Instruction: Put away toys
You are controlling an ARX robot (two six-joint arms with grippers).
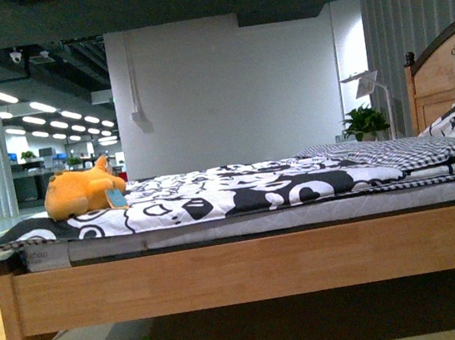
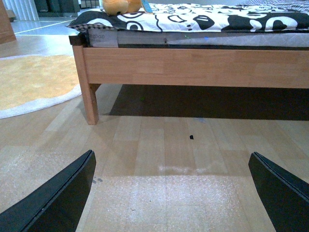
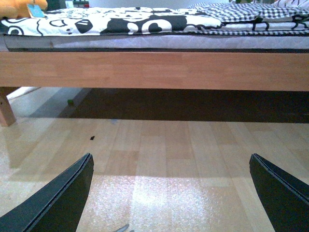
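One plush toy, orange-yellow, I log lying on the black-and-white cover at the foot-end corner of the bed, with what seems a small blue tag at its side; my left gripper and right gripper both spread wide, empty, low above the wooden floor.

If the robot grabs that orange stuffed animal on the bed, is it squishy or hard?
Probably squishy: the plush toy looks soft, slumped on the quilt. Likely light for its size, and unlikely to roll, since it lies flat.
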